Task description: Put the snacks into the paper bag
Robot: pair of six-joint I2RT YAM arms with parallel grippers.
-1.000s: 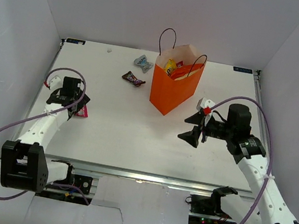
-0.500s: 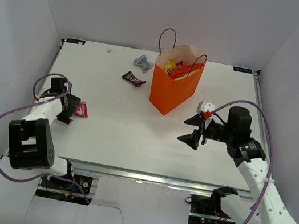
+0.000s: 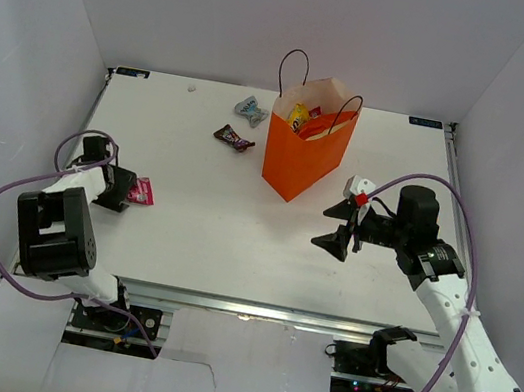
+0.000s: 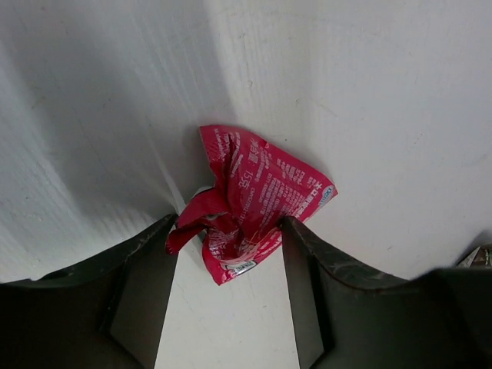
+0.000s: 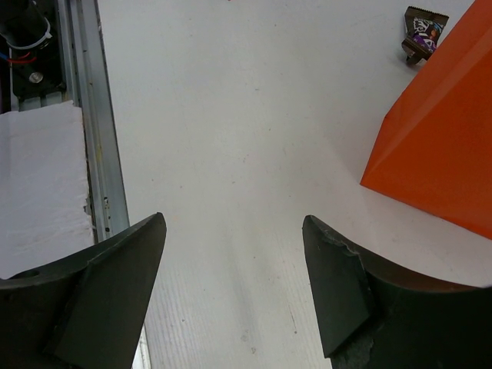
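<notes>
A crumpled pink packet [image 4: 261,196] lies on the white table at the left [image 3: 144,193]. My left gripper [image 4: 227,231] is low over the table [image 3: 124,192], open, with the packet's near end between its fingertips. The orange paper bag [image 3: 299,157] stands upright at the back centre, with a yellow packet [image 3: 298,116] and a red chip bag [image 3: 328,123] inside. A brown candy bar [image 3: 234,137] and a silvery-blue wrapper [image 3: 250,108] lie left of the bag. My right gripper [image 3: 336,227] is open and empty, right of the bag [image 5: 438,154].
White walls close in the table on the left, back and right. The metal rail at the table's front edge [image 5: 96,154] shows in the right wrist view. The brown candy bar also shows there [image 5: 421,32], beyond the bag's corner.
My left arm has folded back toward the table's left edge, and its gripper now sits just left of the pink packet. The right arm has barely moved.
</notes>
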